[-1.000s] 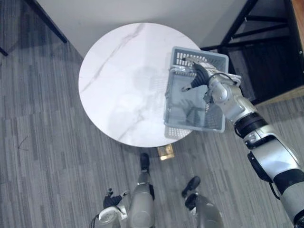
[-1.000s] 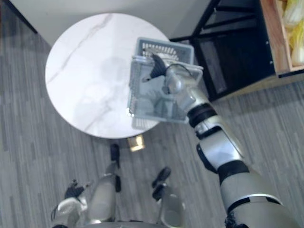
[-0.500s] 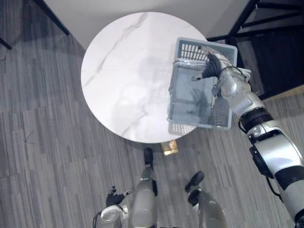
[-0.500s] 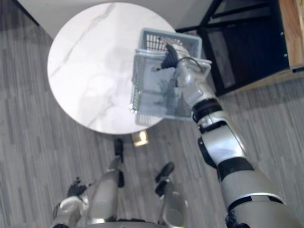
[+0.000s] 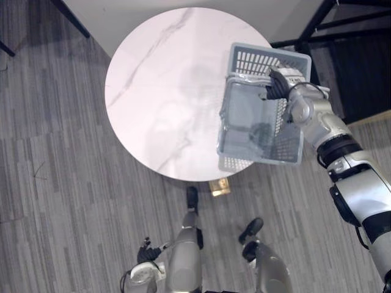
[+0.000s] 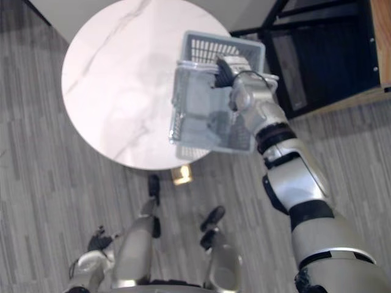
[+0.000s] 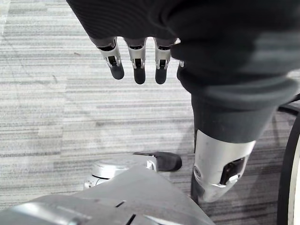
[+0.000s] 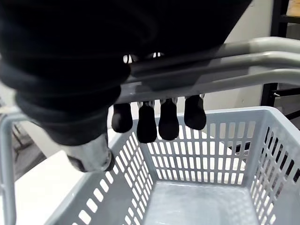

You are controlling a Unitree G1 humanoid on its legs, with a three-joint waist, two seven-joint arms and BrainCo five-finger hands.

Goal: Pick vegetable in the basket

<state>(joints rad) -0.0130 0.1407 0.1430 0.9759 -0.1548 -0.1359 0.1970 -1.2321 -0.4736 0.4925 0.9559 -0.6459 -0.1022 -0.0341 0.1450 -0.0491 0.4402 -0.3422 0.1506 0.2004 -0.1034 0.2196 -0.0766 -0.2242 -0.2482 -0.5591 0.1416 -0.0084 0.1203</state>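
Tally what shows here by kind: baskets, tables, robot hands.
Baskets: 1, the grey basket, empty, handle held by the right hand
Tables: 1, the round white table
Robot hands: 2, counting the left hand
Total: 4

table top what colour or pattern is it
The table top is white marble with thin grey veins, clearest in the left eye view.

Right robot hand (image 5: 279, 85) curled round basket handle (image 8: 225, 63), left robot hand (image 7: 136, 28) low, fingers (image 7: 139, 70) straight

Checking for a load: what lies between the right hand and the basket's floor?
Nothing: below the right hand, the grey basket is bare in the right wrist view.
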